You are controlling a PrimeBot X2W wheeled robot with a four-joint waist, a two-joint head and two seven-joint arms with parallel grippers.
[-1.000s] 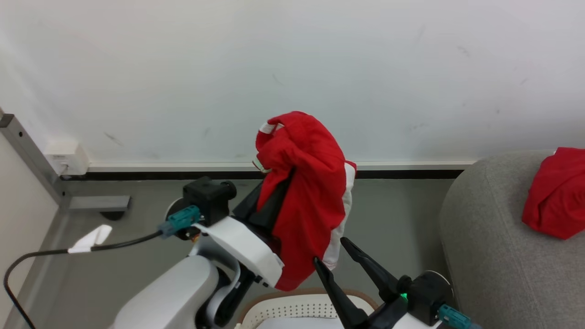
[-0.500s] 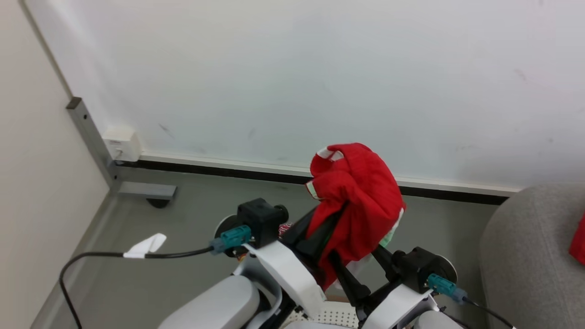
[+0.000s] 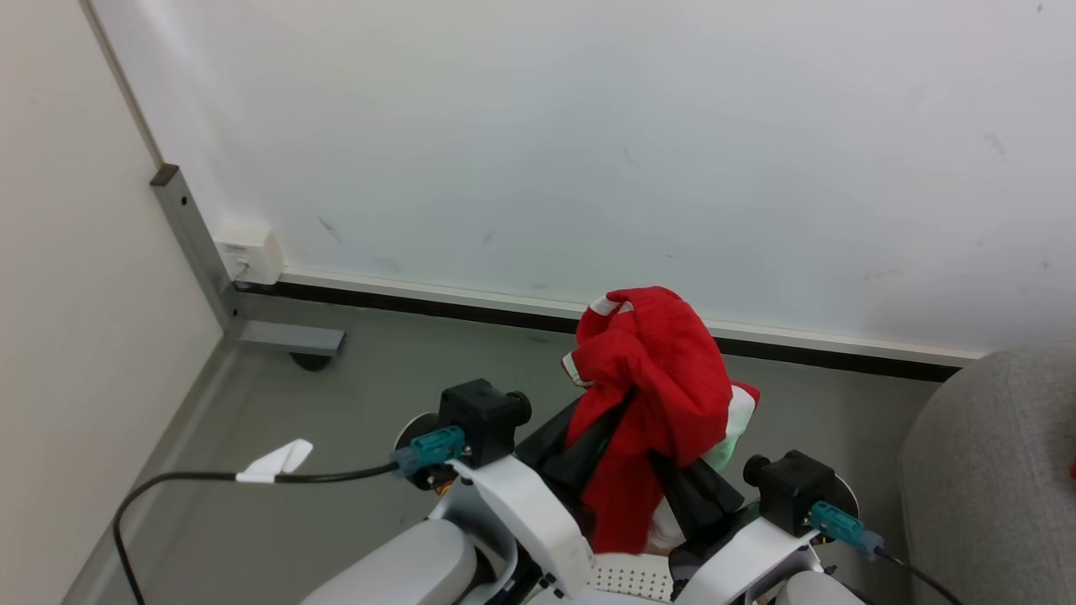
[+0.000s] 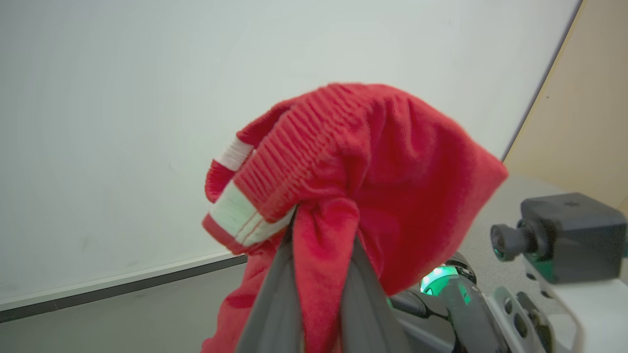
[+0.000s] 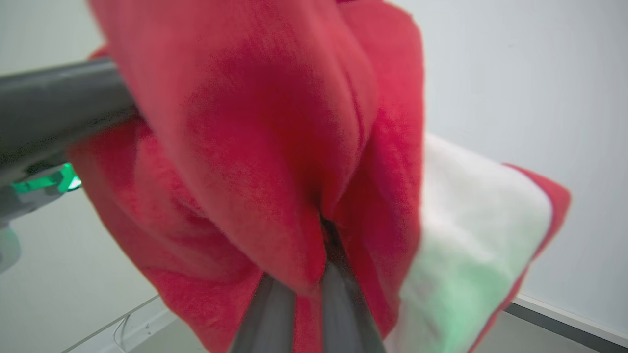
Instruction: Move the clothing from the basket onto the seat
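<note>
A bright red garment (image 3: 651, 382) with white stripes hangs bunched above the basket, held up between both arms. My left gripper (image 3: 609, 416) is shut on the clothing, with red fabric (image 4: 363, 162) pinched between its grey fingers (image 4: 274, 294). From the right, my right gripper (image 3: 664, 462) is also shut on it, its fingers (image 5: 338, 304) closed on a fold of the cloth (image 5: 274, 147). A strip of the white perforated basket (image 3: 626, 580) peeks out at the bottom edge. The grey seat (image 3: 983, 479) fills the lower right corner.
A white wall with a dark baseboard (image 3: 471, 307) stands straight ahead. A grey metal post (image 3: 195, 244) and a white wall box (image 3: 250, 250) sit at the left. A black cable with a white tag (image 3: 276, 460) trails from my left wrist over the grey floor (image 3: 353, 403).
My right gripper has moved in from open beside the garment and closed on its lower part. The head camera has turned left, sliding the seat and its red garment toward the right edge.
</note>
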